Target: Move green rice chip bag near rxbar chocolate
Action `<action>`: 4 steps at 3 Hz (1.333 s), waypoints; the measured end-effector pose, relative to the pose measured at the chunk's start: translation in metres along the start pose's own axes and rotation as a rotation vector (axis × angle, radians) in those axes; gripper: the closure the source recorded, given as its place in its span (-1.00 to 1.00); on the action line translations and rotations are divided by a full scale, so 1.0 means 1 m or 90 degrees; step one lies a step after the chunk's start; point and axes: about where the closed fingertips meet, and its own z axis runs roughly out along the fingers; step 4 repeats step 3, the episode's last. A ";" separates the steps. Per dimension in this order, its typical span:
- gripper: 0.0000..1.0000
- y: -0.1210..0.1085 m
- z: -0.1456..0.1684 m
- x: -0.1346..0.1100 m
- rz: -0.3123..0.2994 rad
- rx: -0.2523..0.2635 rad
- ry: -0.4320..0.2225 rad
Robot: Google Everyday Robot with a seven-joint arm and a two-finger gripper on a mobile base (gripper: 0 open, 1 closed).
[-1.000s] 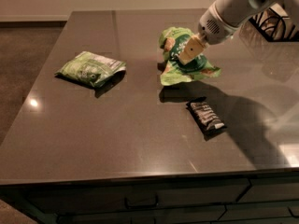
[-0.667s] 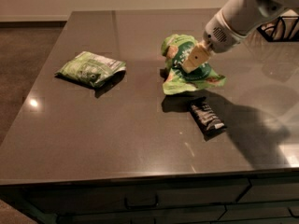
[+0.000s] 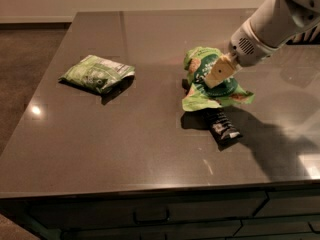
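Note:
The green rice chip bag (image 3: 212,84) is bright green with a dark round logo and sits right of the table's centre. My gripper (image 3: 216,72) is opening at its top, with a tan finger (image 3: 220,70) pressed on the bag. The bag's lower edge hangs over the far end of the rxbar chocolate (image 3: 221,125), a small black bar with white lettering that lies just below it toward the front of the table. The white arm (image 3: 272,26) comes in from the upper right.
A flatter pale green bag with a white label (image 3: 97,74) lies on the left part of the dark table (image 3: 125,144). The table's front edge runs below, with drawers (image 3: 150,215) under it.
My gripper has carried the green rice chip bag toward the front of the table, closer to the black bar, so the bag's edge overlaps the bar's far end now.

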 end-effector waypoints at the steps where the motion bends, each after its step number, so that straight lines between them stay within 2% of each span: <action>1: -0.23 0.001 0.000 0.000 0.001 0.000 0.000; 2: -0.72 0.002 0.001 -0.001 0.000 -0.001 0.001; 3: -1.00 0.003 0.001 -0.001 -0.001 -0.001 0.001; 4: -1.00 0.003 0.001 -0.001 -0.001 -0.001 0.001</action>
